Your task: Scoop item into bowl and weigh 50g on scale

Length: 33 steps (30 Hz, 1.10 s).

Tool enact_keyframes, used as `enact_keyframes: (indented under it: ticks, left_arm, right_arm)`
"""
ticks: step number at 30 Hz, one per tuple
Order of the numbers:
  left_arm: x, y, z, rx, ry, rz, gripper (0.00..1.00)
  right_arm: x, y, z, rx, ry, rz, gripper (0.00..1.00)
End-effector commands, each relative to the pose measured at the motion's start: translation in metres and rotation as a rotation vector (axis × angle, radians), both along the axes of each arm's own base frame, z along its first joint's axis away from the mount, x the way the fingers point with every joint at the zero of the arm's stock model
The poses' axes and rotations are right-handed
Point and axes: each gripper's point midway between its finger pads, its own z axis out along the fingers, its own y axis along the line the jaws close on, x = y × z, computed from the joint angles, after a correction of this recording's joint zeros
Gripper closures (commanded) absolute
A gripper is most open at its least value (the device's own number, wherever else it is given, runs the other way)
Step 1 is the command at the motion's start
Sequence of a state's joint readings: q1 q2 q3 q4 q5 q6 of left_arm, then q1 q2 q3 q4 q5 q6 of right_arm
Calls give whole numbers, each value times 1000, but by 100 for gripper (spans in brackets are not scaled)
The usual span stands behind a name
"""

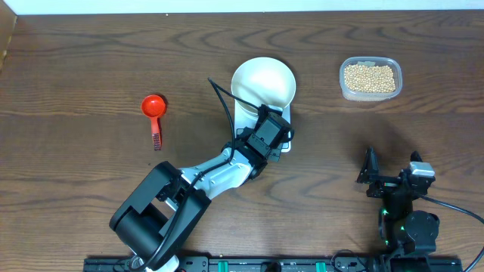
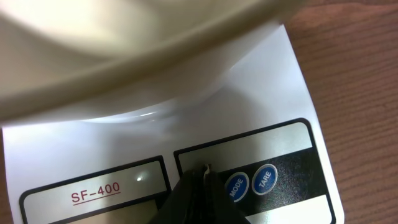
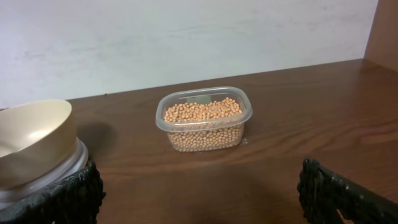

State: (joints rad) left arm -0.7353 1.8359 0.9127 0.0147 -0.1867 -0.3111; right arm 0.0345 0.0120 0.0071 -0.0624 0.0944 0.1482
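The white bowl (image 1: 263,83) sits on the white scale (image 1: 243,119) at the table's middle; it looks empty. My left gripper (image 1: 274,127) is shut, its tip over the scale's front panel. In the left wrist view the shut fingertips (image 2: 205,171) touch or hover at the panel just left of the blue MODE button (image 2: 236,185), with the TARE button (image 2: 265,179) beside it and the bowl (image 2: 124,50) above. The beans (image 1: 369,77) fill a clear tub at the back right, also in the right wrist view (image 3: 204,118). My right gripper (image 1: 392,177) is open and empty near the front right.
A red scoop (image 1: 154,110) lies on the table to the left of the scale. The clear plastic tub (image 1: 345,85) stands right of the bowl. The bowl and scale show at the left edge of the right wrist view (image 3: 31,140).
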Motion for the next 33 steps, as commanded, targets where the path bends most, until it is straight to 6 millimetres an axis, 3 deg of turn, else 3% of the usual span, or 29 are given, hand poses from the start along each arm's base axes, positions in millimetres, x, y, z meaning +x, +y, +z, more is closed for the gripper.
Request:
enact_keyframes:
  ticks: [1, 12, 33]
  left_arm:
    - [-51, 60, -79, 215, 226, 37, 93]
    - [-55, 63, -81, 223, 245, 48, 93]
    - [-57, 47, -82, 213, 217, 1, 93]
  right_arm:
    - [0, 1, 0, -8, -2, 4, 1]
    - [0, 1, 0, -8, -2, 4, 1]
    - [0, 1, 0, -8, -2, 4, 1]
